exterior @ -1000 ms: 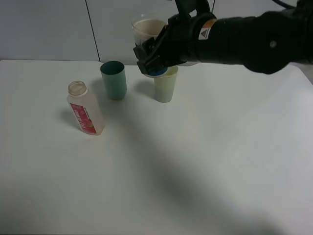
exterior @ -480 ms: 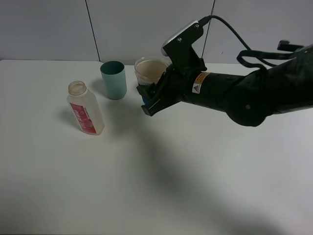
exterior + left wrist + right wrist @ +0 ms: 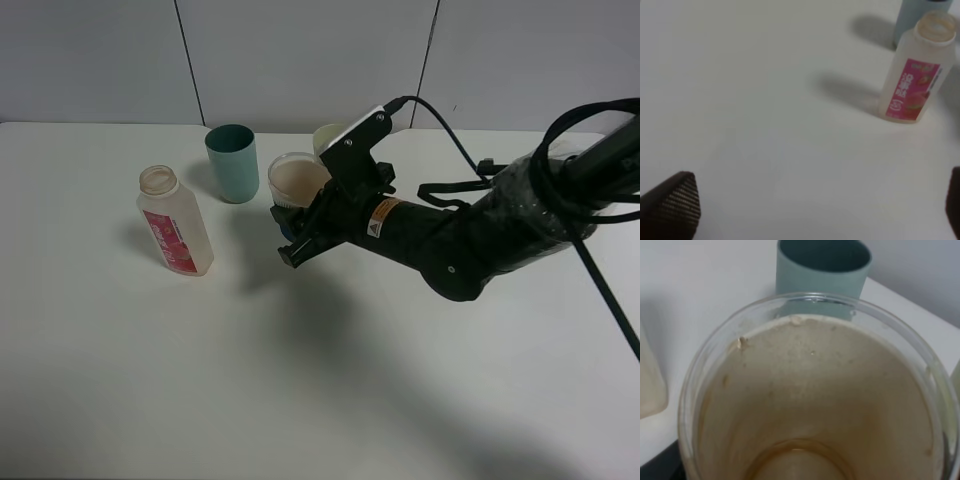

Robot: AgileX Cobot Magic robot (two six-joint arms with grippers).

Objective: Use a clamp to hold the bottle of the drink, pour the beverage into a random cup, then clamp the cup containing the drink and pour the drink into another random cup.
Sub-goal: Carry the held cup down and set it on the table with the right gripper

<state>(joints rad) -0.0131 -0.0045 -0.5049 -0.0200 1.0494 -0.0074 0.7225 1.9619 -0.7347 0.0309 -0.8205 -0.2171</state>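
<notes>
Beneath me spreads a white table (image 3: 150, 380), plain and matte, with soft grey shadows lying across its middle. Its far edge meets a pale grey wall (image 3: 300, 60), which is cut by two thin dark vertical seams (one toward the left (image 3: 190, 60), one right of the middle (image 3: 428, 60)). From my left wrist I see the same tabletop (image 3: 740, 100), slightly blurred, with a pink-labelled white bottle on it.
</notes>
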